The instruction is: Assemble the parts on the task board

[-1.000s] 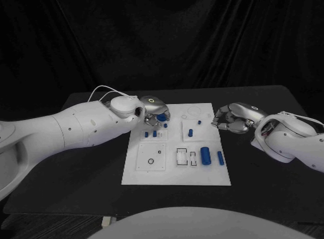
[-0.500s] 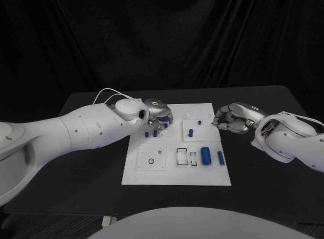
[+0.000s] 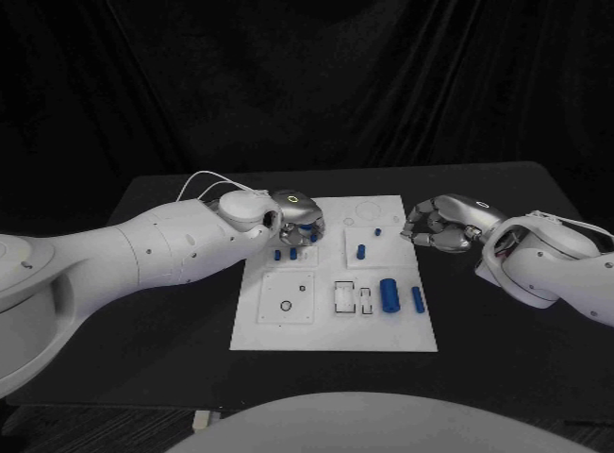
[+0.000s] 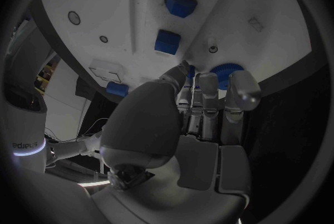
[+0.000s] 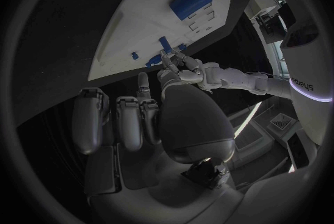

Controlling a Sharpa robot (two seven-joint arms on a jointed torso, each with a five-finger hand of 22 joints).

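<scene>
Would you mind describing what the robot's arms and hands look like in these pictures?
Both arms are thick, smooth white shells. The left arm has a thin pale cable looping near its wrist. Each ends in a silver, metallic, many-fingered hand: left hand and right hand, each bearing a small glowing ring on its back.

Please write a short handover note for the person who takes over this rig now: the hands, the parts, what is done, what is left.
Left hand: over the task board at its far left part, fingertips down beside a blue gear; I cannot tell whether it holds it.
Right hand: fingers curled, holding nothing, just off the board's right edge.
Blue parts: two large cylinders lie loose near the front right.
Left: assembly looks unfinished.
</scene>
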